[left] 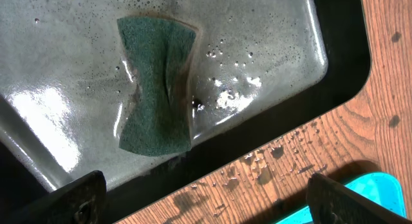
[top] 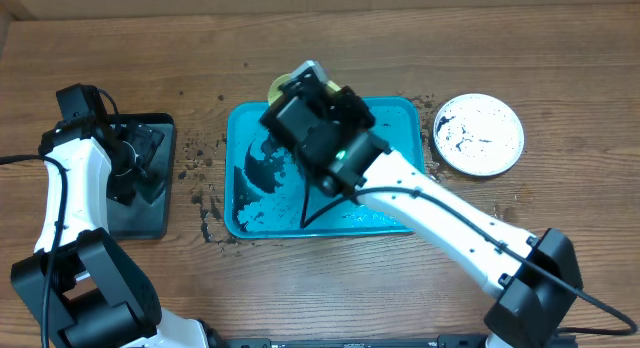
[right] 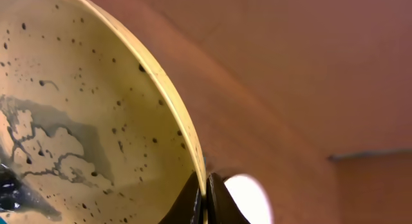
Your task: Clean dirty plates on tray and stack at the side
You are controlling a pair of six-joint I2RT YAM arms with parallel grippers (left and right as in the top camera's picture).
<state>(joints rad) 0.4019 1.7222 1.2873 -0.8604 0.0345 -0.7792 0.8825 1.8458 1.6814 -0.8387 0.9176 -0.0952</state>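
A lime-rimmed plate [right: 84, 121] is gripped by its rim in the clenched right hand [right: 206, 198].
The plate's speckled, wet face lies directly before the hand, which is held over the far edge of the teal tray [top: 400, 118]. A white-rimmed plate [top: 480, 135] is set on the bench [top: 400, 28] just off the tray's right end. Off its left end, the left hand [left: 212, 201] is held released, fingers wide apart, above a grey tray [left: 270, 44] in which a green sponge [left: 156, 95] is laid.

Table [top: 400, 28] — tray [top: 236, 213], grey tray [top: 140, 220], white plate [top: 480, 135]
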